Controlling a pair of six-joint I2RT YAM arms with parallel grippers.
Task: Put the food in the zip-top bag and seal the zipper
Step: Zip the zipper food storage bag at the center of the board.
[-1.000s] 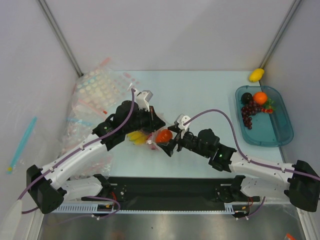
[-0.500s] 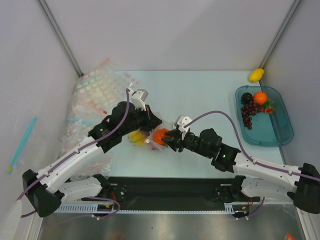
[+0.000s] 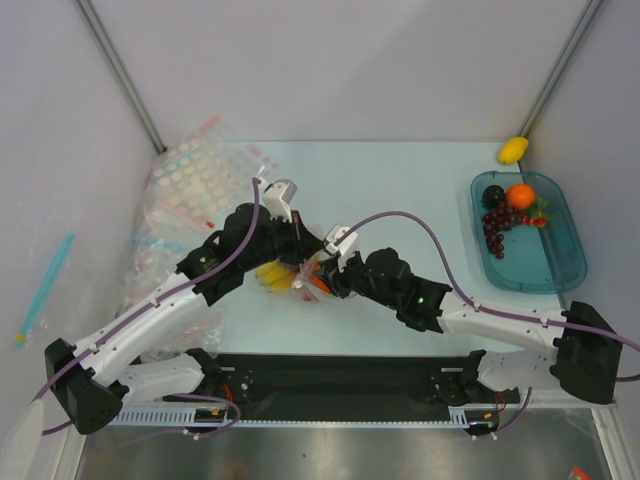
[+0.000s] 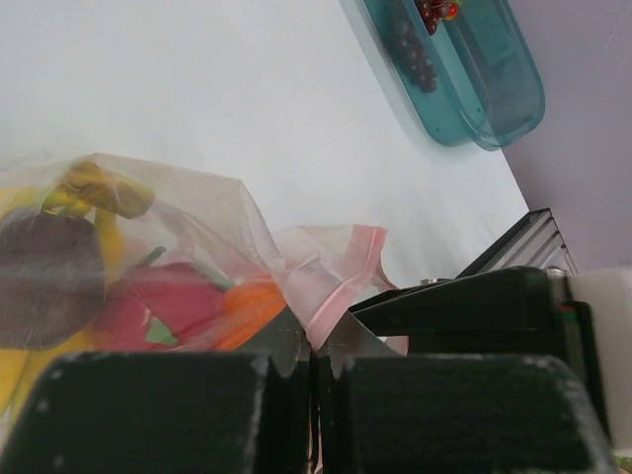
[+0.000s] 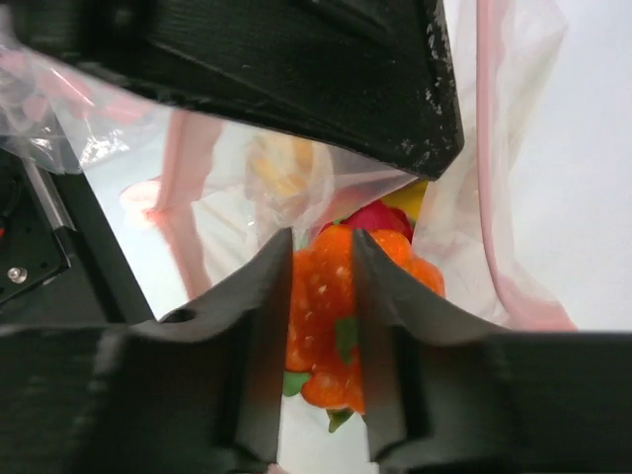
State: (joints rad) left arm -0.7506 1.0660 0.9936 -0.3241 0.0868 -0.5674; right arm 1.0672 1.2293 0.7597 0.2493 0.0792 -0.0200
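Note:
The clear zip-top bag (image 3: 283,278) lies at mid-table between both arms. My left gripper (image 4: 316,346) is shut on its pink zipper strip (image 4: 341,296) and holds the mouth up. Through the plastic I see the yellow banana bunch (image 4: 94,188), the dark fruit (image 4: 49,286), the pink dragon fruit (image 4: 158,301) and an orange fruit (image 4: 247,311). My right gripper (image 5: 323,247) reaches into the bag's mouth. Its fingers stand a narrow gap apart, with the orange-red fruit (image 5: 326,306) lying just beyond them, wider than the gap.
A teal tray (image 3: 560,260) at the right holds dark grapes (image 3: 497,228), an orange (image 3: 519,195) and a dark round fruit (image 3: 493,195). A yellow lemon (image 3: 513,150) sits in the far right corner. Spare bags (image 3: 190,185) are heaped at the far left.
My right gripper has pushed left into the bag's mouth and its fingers have drawn close together. The orange-red fruit has gone in with it. The left gripper has kept its hold.

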